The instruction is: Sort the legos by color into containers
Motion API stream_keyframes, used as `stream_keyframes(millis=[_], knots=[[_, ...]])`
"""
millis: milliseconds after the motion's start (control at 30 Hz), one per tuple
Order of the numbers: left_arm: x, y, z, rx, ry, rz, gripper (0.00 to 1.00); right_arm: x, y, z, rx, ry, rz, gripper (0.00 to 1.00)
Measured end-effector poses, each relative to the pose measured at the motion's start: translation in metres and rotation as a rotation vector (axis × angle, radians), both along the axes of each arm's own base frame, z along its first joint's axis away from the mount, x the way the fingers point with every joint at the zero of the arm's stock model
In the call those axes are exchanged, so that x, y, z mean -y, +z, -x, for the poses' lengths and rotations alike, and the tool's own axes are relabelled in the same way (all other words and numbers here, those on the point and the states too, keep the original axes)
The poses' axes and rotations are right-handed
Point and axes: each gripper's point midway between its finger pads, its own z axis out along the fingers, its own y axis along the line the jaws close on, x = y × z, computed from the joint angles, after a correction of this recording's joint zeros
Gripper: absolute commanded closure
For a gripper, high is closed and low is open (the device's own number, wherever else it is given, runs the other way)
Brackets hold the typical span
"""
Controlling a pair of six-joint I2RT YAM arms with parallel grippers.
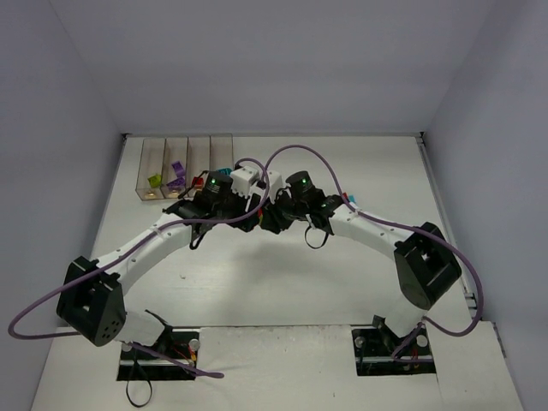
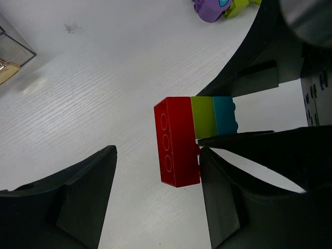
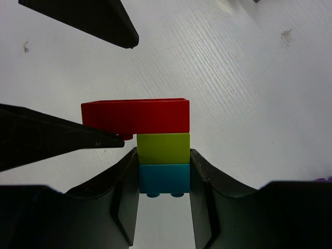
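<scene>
Right end effector around teal-lime stack, red brick crosswise

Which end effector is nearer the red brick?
Left. The left end effector straddles the red brick, one finger at its edge; the right end effector clamps the green and teal bricks joined to it.

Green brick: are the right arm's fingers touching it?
Touching. The right wrist view shows both fingers pressed against the green brick with no gap.

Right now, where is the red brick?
Mid right wrist view, the red brick joins the lime green brick, which the right gripper clamps with the teal brick; the open left gripper straddles it.
</scene>
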Motion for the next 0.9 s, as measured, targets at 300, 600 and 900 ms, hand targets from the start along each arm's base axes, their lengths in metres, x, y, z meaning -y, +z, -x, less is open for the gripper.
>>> stream_keyframes(millis=[300, 600, 900], knots=[[0.004, -0.004, -0.001, 0.020, -0.017, -0.004, 0.42, 0.007, 0.000, -0.002, -0.054, -0.032, -0.023, 1.00], [0.010, -0.001, -0.006, 0.053, -0.028, 0.017, 0.43, 0.012, 0.002, -0.004, -0.110, -0.058, -0.054, 1.00], [0.018, -0.005, -0.007, 0.060, -0.059, 0.015, 0.42, 0.020, -0.002, -0.003, -0.156, -0.084, -0.048, 1.00]])
